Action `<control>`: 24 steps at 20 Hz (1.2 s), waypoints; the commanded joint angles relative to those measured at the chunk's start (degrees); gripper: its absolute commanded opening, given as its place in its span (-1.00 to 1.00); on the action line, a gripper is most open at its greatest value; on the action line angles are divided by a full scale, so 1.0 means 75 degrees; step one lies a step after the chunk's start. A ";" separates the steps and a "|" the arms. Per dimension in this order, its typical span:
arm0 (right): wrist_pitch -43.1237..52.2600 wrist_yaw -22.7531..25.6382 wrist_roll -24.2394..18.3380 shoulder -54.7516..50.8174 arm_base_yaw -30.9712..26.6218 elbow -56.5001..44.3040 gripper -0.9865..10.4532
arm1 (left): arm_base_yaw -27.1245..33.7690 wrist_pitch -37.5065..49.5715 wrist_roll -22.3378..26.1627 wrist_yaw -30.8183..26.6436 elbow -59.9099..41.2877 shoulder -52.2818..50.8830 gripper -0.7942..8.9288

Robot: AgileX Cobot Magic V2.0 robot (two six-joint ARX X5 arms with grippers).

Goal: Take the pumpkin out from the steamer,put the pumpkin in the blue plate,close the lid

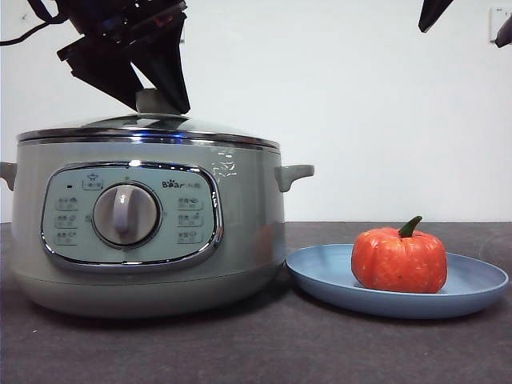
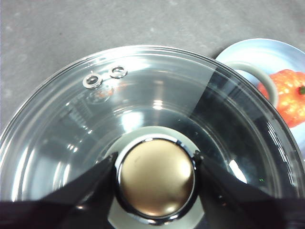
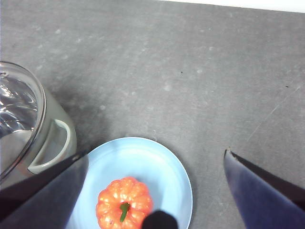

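The glass lid (image 1: pixel 104 124) sits on the pale green steamer (image 1: pixel 248 216), rim on rim. My left gripper (image 1: pixel 160 100) comes down from above, its jaws pressed against both sides of the lid's knob (image 2: pixel 156 176). The orange pumpkin (image 1: pixel 398 260) stands upright in the blue plate (image 1: pixel 320 276), right of the steamer. My right gripper (image 3: pixel 153 153) is open and empty, high above the plate (image 3: pixel 143 157) and pumpkin (image 3: pixel 124 202). In the front view it shows only as two black tips (image 1: pixel 436 12) at the top right.
Dark grey table top (image 3: pixel 190 71) lies around the plate and steamer. The steamer's side handle (image 3: pixel 52 143) points toward the plate and nearly meets its rim. A white wall stands behind.
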 commanded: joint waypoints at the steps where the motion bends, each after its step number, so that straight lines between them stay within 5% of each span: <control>1: 0.0038 0.0015 0.0047 0.0009 -0.0003 -0.0029 0.00 | -0.0015 0.0178 0.0082 -0.0224 0.0020 -0.0023 0.08; 8: -0.0140 -0.0061 0.0047 -0.0061 0.0000 -0.0029 -0.13 | -0.0012 -0.0364 -0.0134 -0.0321 0.0026 -0.1364 -0.02; 11: -0.0507 -0.0058 0.0044 -0.0376 0.0020 -0.0052 -0.72 | -0.0012 -0.0965 0.0020 -0.0536 0.0023 -0.2308 -0.89; 12: -0.0484 -0.0058 0.0044 -0.0583 0.0023 -0.0137 -0.87 | -0.0012 -0.1090 0.0070 -0.0766 0.0015 -0.2594 -0.85; 19: 0.2087 -0.0017 0.0233 -0.3439 0.0318 -0.2911 -0.86 | -0.0017 0.0038 0.0061 -0.1836 -0.2352 -0.5234 -0.85; 24: 0.2296 0.0029 0.0391 -0.4331 0.0326 -0.3363 -0.86 | -0.0017 0.1008 -0.0283 -0.1912 -0.3955 -0.7131 -0.85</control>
